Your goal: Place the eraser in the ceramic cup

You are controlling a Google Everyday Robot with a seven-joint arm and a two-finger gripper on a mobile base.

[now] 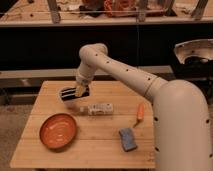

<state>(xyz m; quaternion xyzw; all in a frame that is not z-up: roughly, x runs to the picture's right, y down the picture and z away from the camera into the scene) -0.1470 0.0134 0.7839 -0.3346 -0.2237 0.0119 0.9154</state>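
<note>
The eraser (69, 93), a black block with pale stripes, is at the back left of the wooden table (100, 150). My gripper (80, 90) comes down from the pale arm onto the eraser's right end and is shut on it. A small white cup (84, 108) appears to stand just in front of the gripper, against the left end of a white elongated device (101, 108). Its outline is hard to tell apart from the device.
An orange bowl (58, 131) sits at the front left. A blue-grey pad (127, 138) lies at the front right, with an orange marker (140, 113) behind it. The robot's white body (180, 130) fills the right side. Dark shelving runs behind the table.
</note>
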